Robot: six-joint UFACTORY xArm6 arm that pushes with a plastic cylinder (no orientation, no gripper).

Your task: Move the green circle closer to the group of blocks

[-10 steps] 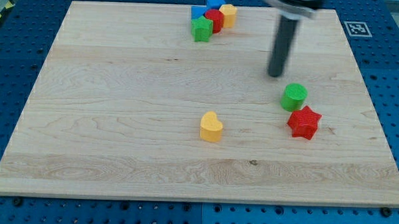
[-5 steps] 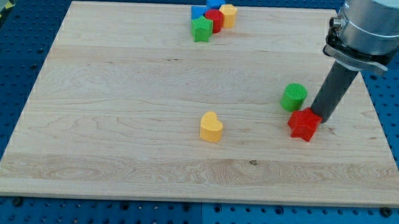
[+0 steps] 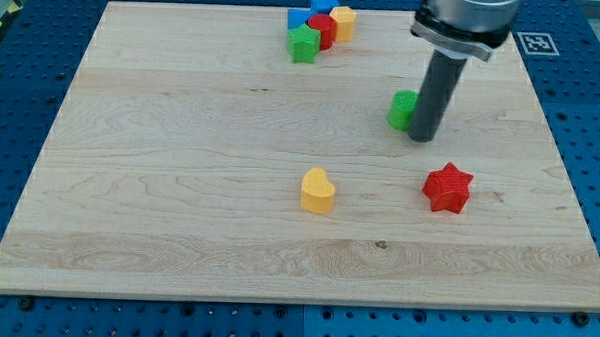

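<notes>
The green circle (image 3: 402,108) lies right of the board's centre, partly hidden behind my rod. My tip (image 3: 421,138) rests against its lower right side. The group of blocks sits at the view's top: a green star (image 3: 303,44), a red block (image 3: 322,30), two blue blocks (image 3: 324,3) and a yellow block (image 3: 343,22), packed together. The green circle is well below and to the right of that group.
A red star (image 3: 447,188) lies below and to the right of my tip. A yellow heart (image 3: 317,191) lies near the board's centre bottom. The wooden board (image 3: 179,184) rests on a blue perforated table.
My tip swung round to the green circle's lower right and pushed it up and to the left. The red star shifted slightly left.
</notes>
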